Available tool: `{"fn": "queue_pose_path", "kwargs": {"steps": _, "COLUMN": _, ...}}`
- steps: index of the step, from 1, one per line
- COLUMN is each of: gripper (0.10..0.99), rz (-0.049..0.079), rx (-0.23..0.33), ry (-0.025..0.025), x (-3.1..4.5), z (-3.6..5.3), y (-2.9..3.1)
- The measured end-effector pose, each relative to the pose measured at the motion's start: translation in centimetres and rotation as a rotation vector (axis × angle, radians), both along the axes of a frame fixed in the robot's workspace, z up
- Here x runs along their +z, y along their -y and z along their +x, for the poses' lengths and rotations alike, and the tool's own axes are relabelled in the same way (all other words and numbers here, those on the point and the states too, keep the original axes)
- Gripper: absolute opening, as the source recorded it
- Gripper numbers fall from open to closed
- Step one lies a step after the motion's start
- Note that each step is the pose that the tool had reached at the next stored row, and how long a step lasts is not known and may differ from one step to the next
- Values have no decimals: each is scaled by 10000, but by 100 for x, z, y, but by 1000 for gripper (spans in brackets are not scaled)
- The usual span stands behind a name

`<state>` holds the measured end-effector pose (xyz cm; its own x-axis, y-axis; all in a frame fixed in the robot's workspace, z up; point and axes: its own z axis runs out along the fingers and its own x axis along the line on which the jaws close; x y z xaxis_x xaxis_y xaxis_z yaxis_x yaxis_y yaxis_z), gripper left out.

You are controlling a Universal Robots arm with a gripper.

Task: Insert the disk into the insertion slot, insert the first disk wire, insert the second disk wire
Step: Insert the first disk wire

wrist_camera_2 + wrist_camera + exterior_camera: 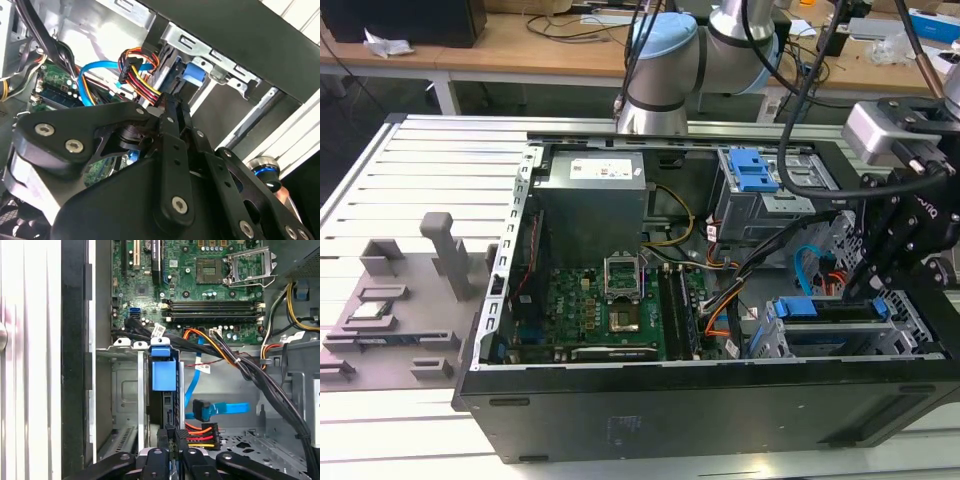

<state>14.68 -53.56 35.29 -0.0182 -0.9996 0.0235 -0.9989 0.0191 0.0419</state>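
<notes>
Blue-framed disk (163,375) sat in the insertion slot (125,390) at a corner of the computer case (720,410); the gripper (173,432), fingers together, hung just beside the coloured-wire plug (202,432).

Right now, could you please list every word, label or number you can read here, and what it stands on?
Nothing can be read.
White sticker on the grey metal power supply box: print too small.
White tag on the black cable bundle: print too small.
White lettering on the robot's black wrist housing: partly hidden, unreadable.
</notes>
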Motion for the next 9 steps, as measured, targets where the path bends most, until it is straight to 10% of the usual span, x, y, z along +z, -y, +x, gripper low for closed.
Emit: {"fn": "queue_pose_path", "kwargs": {"steps": 9, "gripper": 169, "rz": -1, "rx": -13, "ry": -1, "x": -97, "z": 55, "y": -4}}
